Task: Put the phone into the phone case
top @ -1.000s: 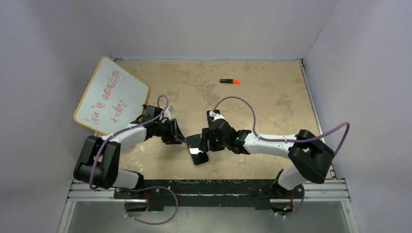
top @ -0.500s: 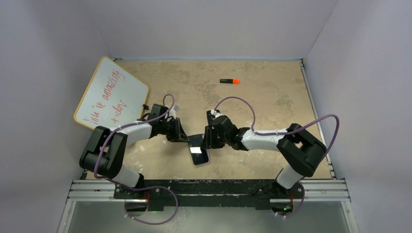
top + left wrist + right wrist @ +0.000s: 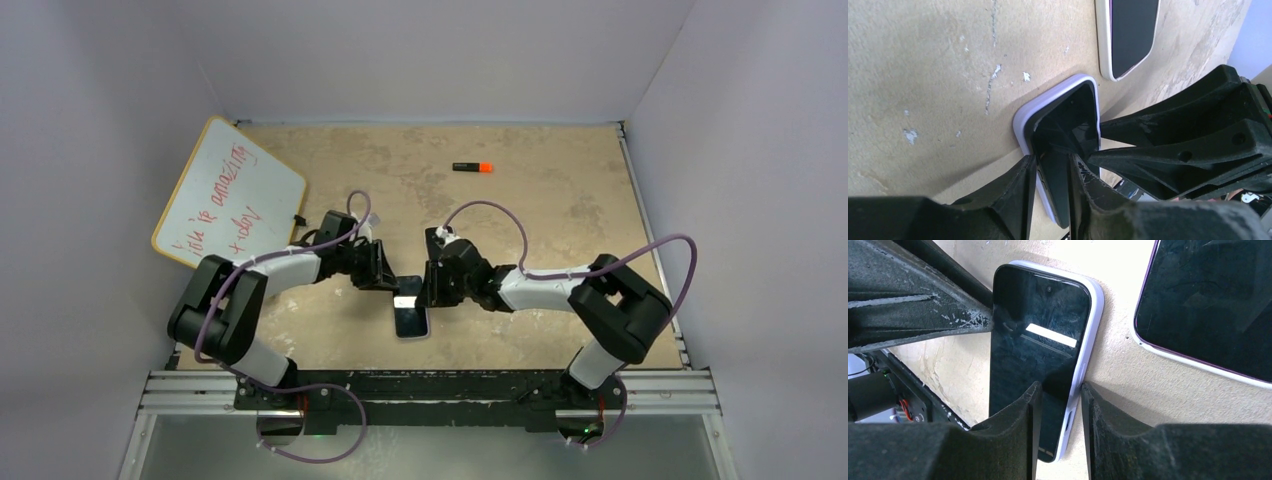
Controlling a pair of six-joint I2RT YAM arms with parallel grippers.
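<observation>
A black phone (image 3: 1035,340) lies in a lilac case (image 3: 1094,325). The lilac rim shows along its top and right edges, not on the left edge. The phone is also in the top view (image 3: 411,318) and, with its case (image 3: 1023,120), in the left wrist view. My left gripper (image 3: 388,282) (image 3: 1053,160) is partly open around one long edge, one finger on the screen and one outside the case. My right gripper (image 3: 428,290) (image 3: 1059,387) is partly open around the opposite long edge in the same way.
A second dark-screened phone with a white rim (image 3: 1128,35) (image 3: 1208,310) lies flat close beside the first one; I cannot pick it out in the top view. A whiteboard with red writing (image 3: 228,195) is at the far left. A black marker with an orange cap (image 3: 471,167) lies at the back.
My left gripper has moved right and closed in on the phone's left edge. The phone has turned straighter and shifted slightly right. The right gripper has stayed at its edge.
</observation>
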